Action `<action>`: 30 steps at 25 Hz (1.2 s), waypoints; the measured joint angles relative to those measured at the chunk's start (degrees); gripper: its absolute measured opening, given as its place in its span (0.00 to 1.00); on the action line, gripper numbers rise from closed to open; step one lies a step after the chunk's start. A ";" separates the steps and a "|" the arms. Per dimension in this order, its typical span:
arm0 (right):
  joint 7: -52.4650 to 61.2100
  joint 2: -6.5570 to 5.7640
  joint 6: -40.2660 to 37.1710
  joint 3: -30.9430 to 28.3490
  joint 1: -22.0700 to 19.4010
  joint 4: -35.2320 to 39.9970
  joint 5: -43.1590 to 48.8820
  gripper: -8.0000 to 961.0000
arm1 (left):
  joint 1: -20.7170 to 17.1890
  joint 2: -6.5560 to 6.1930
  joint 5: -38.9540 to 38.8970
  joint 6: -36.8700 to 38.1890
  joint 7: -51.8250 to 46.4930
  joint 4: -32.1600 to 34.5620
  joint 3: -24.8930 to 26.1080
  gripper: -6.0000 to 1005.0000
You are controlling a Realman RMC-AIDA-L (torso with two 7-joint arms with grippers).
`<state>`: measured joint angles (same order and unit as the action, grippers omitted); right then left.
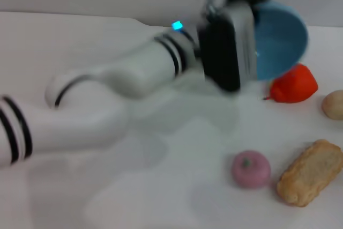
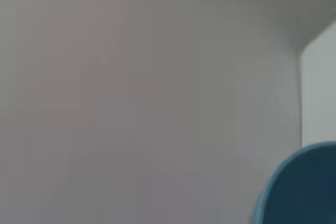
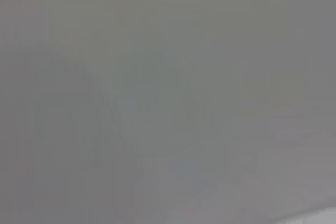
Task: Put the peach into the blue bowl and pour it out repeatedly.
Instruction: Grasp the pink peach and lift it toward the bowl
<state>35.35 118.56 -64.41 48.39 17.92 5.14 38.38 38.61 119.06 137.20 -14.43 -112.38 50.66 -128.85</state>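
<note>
In the head view my left arm reaches across the white table point(image 1: 161, 186), and my left gripper point(image 1: 251, 36) holds the blue bowl point(image 1: 281, 38) by its rim. The bowl is raised off the table and tipped on its side. Nothing shows inside it. An edge of the bowl point(image 2: 304, 192) also appears in the left wrist view. The pink peach point(image 1: 250, 169) lies on the table well below the bowl, apart from it. My right gripper shows in no view.
A red-orange pear-shaped fruit point(image 1: 293, 85) lies just under the tipped bowl. A pale beige lump point(image 1: 333, 104) sits at the right edge. A tan bread-like piece point(image 1: 311, 172) lies right of the peach.
</note>
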 joint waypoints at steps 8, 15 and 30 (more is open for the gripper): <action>10.85 -0.12 1.11 2.27 3.13 1.51 15.19 0.54 | 8.69 -0.43 -22.42 17.27 -13.67 -11.47 15.27 0.01; 36.14 -0.15 0.63 6.53 4.18 13.15 39.13 0.54 | 10.27 -0.51 -25.03 27.05 -20.01 -18.25 22.53 0.01; 77.06 -0.27 -9.12 9.07 11.08 26.42 78.03 0.52 | 6.77 -0.24 -25.49 28.37 -22.19 -18.51 23.47 0.00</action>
<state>112.41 118.29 -73.53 57.46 29.00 31.56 116.41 45.38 118.82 111.71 13.94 -134.57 32.15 -105.38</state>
